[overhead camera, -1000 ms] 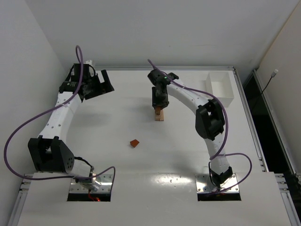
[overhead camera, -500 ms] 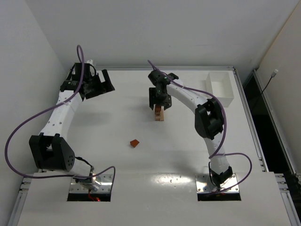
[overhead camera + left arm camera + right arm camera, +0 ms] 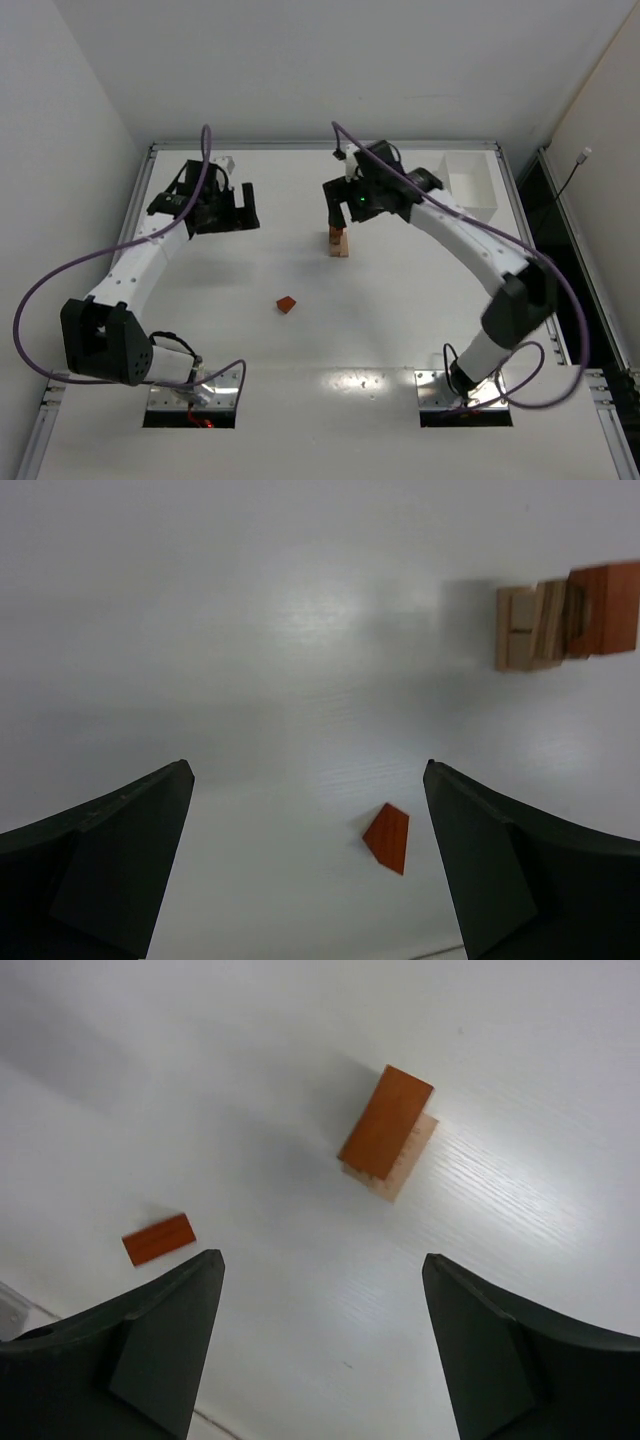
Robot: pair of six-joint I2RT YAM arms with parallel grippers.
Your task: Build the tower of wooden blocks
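The wood block tower (image 3: pixel 339 241) stands mid-table as a narrow stack of tan blocks with a reddish-brown block on top. It shows lying sideways in the left wrist view (image 3: pixel 565 615) and from above in the right wrist view (image 3: pixel 387 1123). One loose reddish-brown block (image 3: pixel 287 304) lies on the table nearer the arms, also seen from the wrists (image 3: pixel 388 837) (image 3: pixel 158 1239). My right gripper (image 3: pixel 340 200) (image 3: pixel 322 1257) hangs open and empty just above and behind the tower, not touching it. My left gripper (image 3: pixel 240 208) (image 3: pixel 307 770) is open and empty, well left of the tower.
A white rectangular tray (image 3: pixel 470 185) sits at the back right corner. The white table (image 3: pixel 400 320) ends at a raised rim along the back and sides. The arm bases are at the near edge.
The right gripper opened, let go of the tower's top block and drew up and back, its arm swinging out to the right. The left gripper moved right, toward the middle.
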